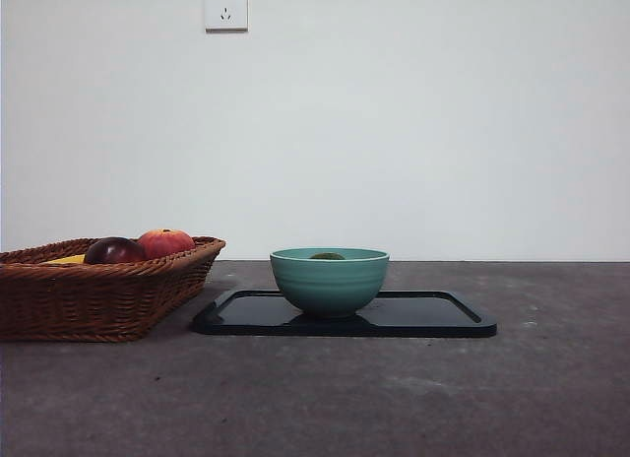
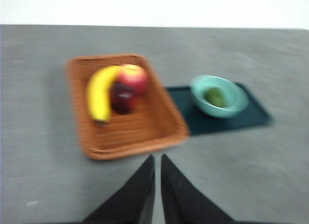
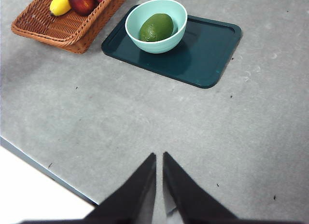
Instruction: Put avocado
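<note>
Avocado [image 3: 156, 27] sat inside bowl [image 3: 155, 39], dark green, filling most of the bottom; in front view only its top [image 1: 328, 256] peeked over the rim. Bowl [image 1: 329, 282] teal, upright, stood on tray [image 1: 443, 319], toward the tray's basket-side end. Tray [image 3: 207, 50] dark, flat on table [image 3: 145, 113], rest of its surface bare.

Basket [image 1: 98, 294] wicker, rectangular, just beside tray, on the left in front view; near corner close to tray edge, contact not clear. Held banana [image 2: 100, 92], maroon fruit [image 2: 122, 98], red-orange fruit [image 2: 133, 78], all bunched at one end, touching one another. Banana lay along one wall; maroon fruit between banana and basket's middle. Other end of basket [image 2: 140, 132] bare. In front view maroon fruit [image 1: 113, 250] and red-orange fruit [image 1: 165, 242] showed above the rim, banana only as a yellow sliver [image 1: 67, 260].

Left gripper [image 2: 157, 159] hung above table on the near side of basket, well apart from everything, holding nothing. Jaws nearly pressed together, only a thin slit between tips. Left wrist picture blurred, fine detail not readable.

Right gripper [image 3: 160, 155] also above bare table near its edge, well apart from tray and bowl, holding nothing. Jaws likewise almost together, narrow gap only.

Neither arm visible in front view. Wall socket [image 1: 225, 7] on white wall behind.
</note>
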Available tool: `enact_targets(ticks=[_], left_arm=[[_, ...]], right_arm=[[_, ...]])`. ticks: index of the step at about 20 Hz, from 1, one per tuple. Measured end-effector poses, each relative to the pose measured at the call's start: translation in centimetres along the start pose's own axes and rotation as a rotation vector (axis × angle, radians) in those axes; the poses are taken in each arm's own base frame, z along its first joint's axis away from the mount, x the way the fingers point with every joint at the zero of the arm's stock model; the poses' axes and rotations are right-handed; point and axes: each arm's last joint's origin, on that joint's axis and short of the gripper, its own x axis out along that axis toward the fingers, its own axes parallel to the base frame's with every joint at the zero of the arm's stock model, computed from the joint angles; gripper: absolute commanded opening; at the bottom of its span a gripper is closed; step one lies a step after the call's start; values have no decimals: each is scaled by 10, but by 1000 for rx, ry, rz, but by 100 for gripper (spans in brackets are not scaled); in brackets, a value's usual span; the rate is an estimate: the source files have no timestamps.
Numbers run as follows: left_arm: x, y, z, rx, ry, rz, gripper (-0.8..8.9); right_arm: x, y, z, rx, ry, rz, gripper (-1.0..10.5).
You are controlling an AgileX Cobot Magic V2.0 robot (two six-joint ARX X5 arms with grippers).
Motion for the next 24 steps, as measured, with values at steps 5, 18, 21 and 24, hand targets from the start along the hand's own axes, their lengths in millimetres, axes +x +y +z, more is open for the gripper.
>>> enact_targets(ticks=[5,18,21,24], left_arm=[[61,8,-16,60,-123,261,19],[151,40,-121,-13,-278,232,19],[151,40,-124,-29,-257,226,19],[151,41,-129,-38,-211,236,19]], right_arm=[[0,0,0,0,0,0,19],[0,0,0,0,-1,-2,19],[0,0,0,0,-1,-2,19],[0,0,0,0,-1,-2,19]])
